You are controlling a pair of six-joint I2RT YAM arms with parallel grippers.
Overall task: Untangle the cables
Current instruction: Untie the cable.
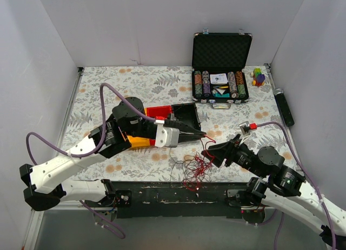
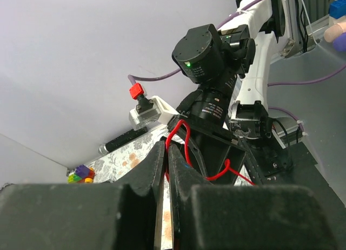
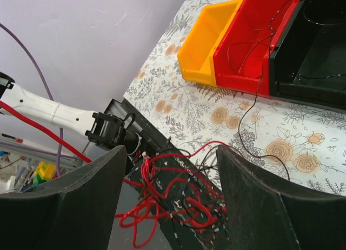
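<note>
"Red and black strands, hair-thin: the cables [image 1: 194, 171] sit in one loose snarl at the near edge of the table [image 1: 108, 82]. How many wires?"

"Too fine to count. Some black ones trail into the red bin [image 3: 232, 80] and black bin [image 3: 284, 55]. With the yellow bin [image 3: 200, 63], that makes three bins."

"Grippers?"

"Two. The left gripper [image 2: 166, 148] pinches a red strand, jaws nearly together. The right gripper [image 3: 170, 153] gapes wide, holding nothing."

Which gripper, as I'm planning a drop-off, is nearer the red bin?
Left. The left gripper, shut on a red cable, lies just past the black bin beside the red bin; the right gripper is farther right.
</note>
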